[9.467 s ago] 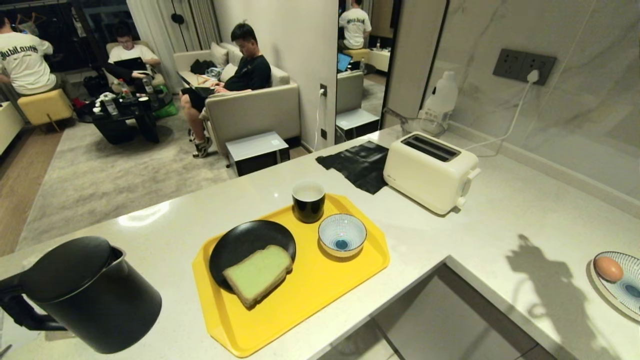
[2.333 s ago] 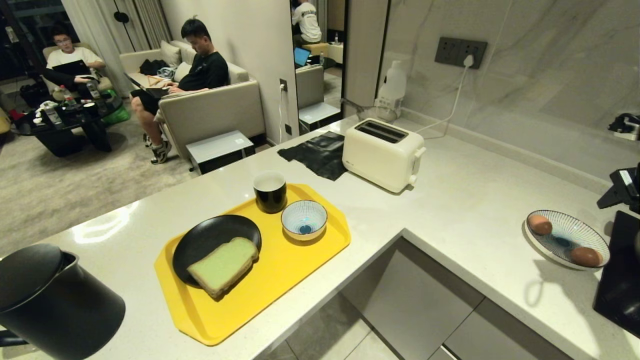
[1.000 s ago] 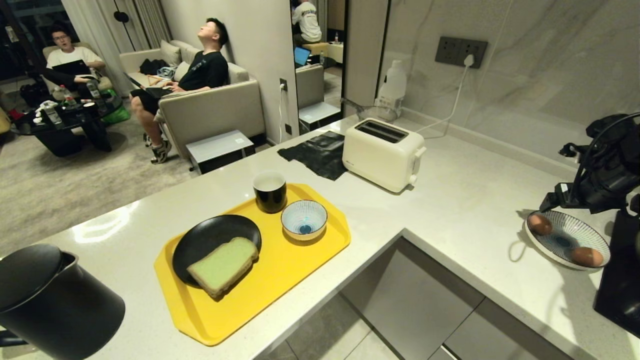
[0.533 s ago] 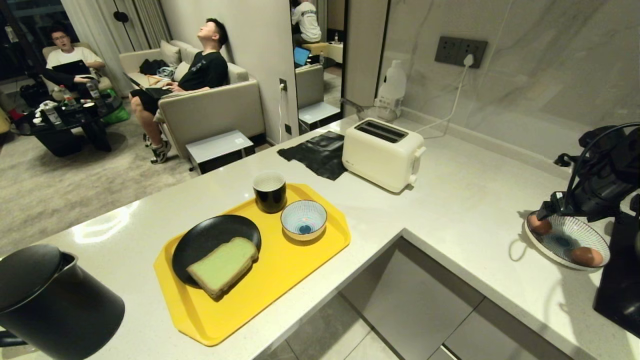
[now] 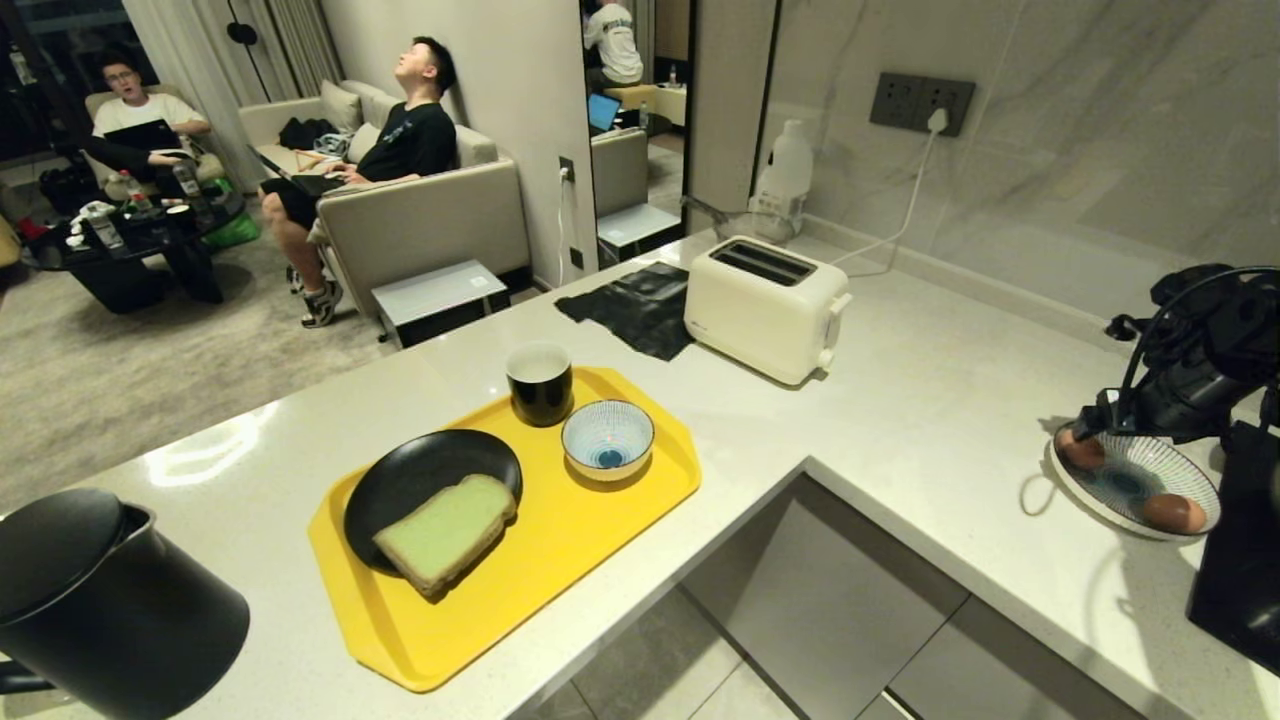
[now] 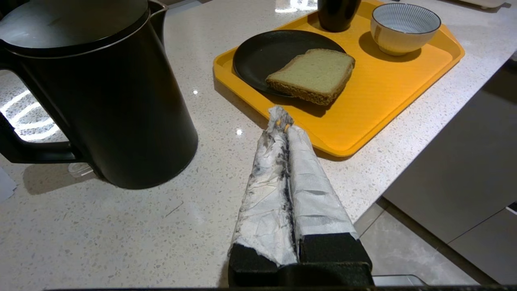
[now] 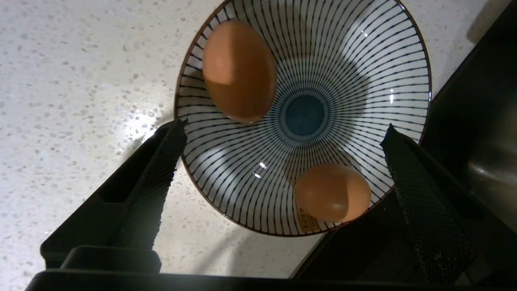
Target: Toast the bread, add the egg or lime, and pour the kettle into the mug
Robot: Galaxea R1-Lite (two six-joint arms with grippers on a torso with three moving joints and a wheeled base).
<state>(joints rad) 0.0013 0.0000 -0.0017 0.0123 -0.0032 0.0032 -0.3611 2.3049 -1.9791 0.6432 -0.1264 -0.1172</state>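
Nearest in the head view, the black kettle (image 5: pixel 110 600) stands on the pale speckled surface (image 5: pixel 900 400) at the robot's left. The left wrist view alone shows the left tool (image 6: pixel 282 121): its paper-wrapped fingers (image 6: pixel 262 169) are pressed together with nothing between them, pointing level over the surface between the kettle and the yellow tray (image 5: pixel 600 540), touching neither.

On the tray, the bread (image 5: pixel 445 532) lies with one end on a black plate (image 5: pixel 420 475) and the other overhanging onto the tray. Beyond it are a small striped bowl (image 5: pixel 608 440) and the mug (image 5: pixel 540 382), side by side. Farther back stands a cream toaster (image 5: pixel 765 308), plugged into the wall.

At the robot's right, the right arm reaches in, bent at the wrist and angled downward over a wide striped dish (image 5: pixel 1135 480). The head view hides most of its fingers. The right wrist view shows the right tool (image 7: pixel 282 133) spread wide and empty, above the dish, its tips framing the dish on either side. One egg (image 7: pixel 239 70) lies beyond the dish's centre, and a second egg (image 7: pixel 332 192) near the rim, apart from the first.

In the room behind, people sit on sofas.
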